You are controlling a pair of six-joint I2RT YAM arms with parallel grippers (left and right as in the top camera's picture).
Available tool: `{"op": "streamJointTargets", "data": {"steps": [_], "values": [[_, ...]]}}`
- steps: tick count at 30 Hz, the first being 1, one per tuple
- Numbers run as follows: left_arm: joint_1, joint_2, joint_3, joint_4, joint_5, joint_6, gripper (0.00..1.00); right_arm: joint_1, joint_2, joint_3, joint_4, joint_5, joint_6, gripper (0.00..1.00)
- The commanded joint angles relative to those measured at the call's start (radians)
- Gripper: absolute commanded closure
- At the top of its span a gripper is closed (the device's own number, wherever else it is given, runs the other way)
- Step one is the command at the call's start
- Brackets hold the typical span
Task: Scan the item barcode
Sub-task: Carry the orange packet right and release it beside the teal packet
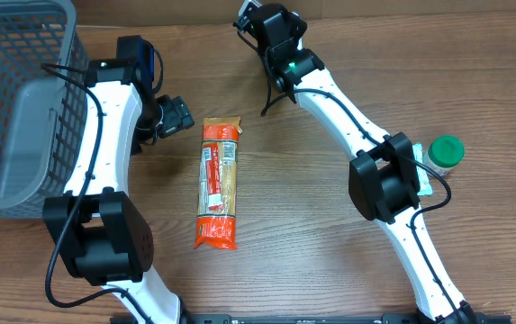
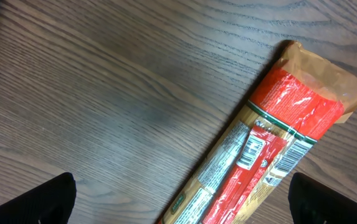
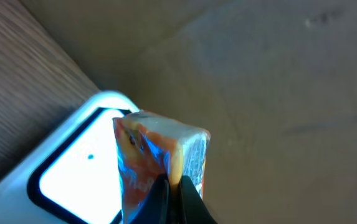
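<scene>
- Three views to call, overhead first: spaghetti packet lying flat on the wooden table, between the two arms and nearer the left, laid lengthwise away from the robot. Left gripper just beside the packet's far end, spread wide, holding nothing. Right gripper well apart at the far edge, pressed together.
- Over to the left wrist: looking down on the packet's red end, barcode on a white label and facing up (handy!). Fingertips parked at the bottom corners, wide apart, clear of the wrapper.
- Right wrist now: fingers closed on an orange packet lit blue and holding it up, a white panel just beyond them. Too blurred to name either.
- Reads as the reach for the packet, spaghetti not lifted yet. To do it well: straddle the narrow width near the middle rather than the crimped end, close gently on crinkly film over brittle strands, keep fingers off the label, lift level to avoid sag or swing.
- Surface and room: dark matt wood grain; grey wire basket on the left arm's side, green-lidded jar just beside the right arm's middle joint, plain beige backdrop in the right wrist view.
</scene>
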State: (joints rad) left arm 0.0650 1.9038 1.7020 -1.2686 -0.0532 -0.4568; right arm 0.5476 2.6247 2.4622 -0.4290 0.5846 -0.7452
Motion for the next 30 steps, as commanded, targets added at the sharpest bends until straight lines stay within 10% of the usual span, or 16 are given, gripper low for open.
{"op": "streamJointTargets", "data": {"steps": [1,22,30], "values": [[-0.007,-0.019,0.002,-0.002,-0.002,0.007,0.0,0.008,-0.113,0.006,-0.078,0.068,0.137,0.96],[-0.007,-0.019,0.002,-0.002,-0.002,0.008,0.0,-0.097,-0.729,0.006,-1.222,-0.287,0.79,0.96],[-0.007,-0.019,0.002,-0.002,-0.002,0.008,0.0,-0.248,-0.813,-0.05,-1.265,-0.581,0.828,0.96]]}}
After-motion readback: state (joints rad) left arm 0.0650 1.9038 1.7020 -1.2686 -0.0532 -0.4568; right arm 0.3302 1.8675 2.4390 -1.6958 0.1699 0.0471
